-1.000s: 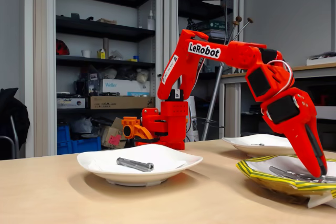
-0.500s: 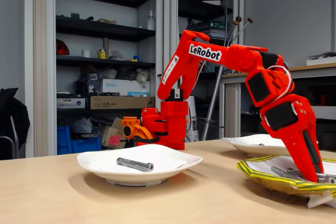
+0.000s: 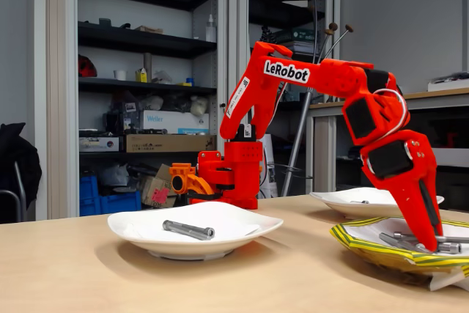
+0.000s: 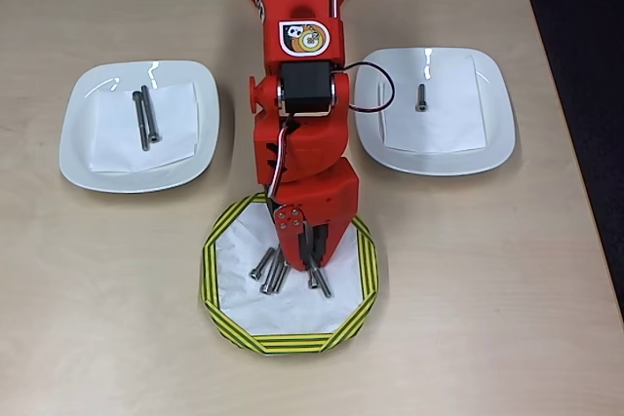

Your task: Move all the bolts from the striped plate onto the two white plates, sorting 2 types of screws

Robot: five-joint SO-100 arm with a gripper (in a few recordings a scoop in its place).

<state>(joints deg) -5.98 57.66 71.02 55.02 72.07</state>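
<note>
A bolt is being picked from the striped plate (image 4: pixel 363 280), and the pick is best done by settling on one bolt only. The fingers (image 4: pixel 313 262) should be lined up across that bolt's shaft, lowered until they straddle it, and closed near its middle so that it comes up level rather than swinging from one end. Neighbouring bolts should be left out of the bite, since a crowded grip is likely to slip (the loose ones lie close together, almost touching).

In the overhead view the fingers are seen down inside the striped plate, their tips at the white centre. A long bolt (image 4: pixel 319 282) lies directly beneath the tips and runs out beyond them toward the plate's near rim. A cluster of bolts (image 4: pixel 270 270) lies just beside the fingers on their left in that view, fanned at a slant.

The fingers are closed, but whether on a bolt cannot be told; the tips are hidden by the arm's own housing from above and are too small in the fixed view (image 3: pixel 432 243).
</note>
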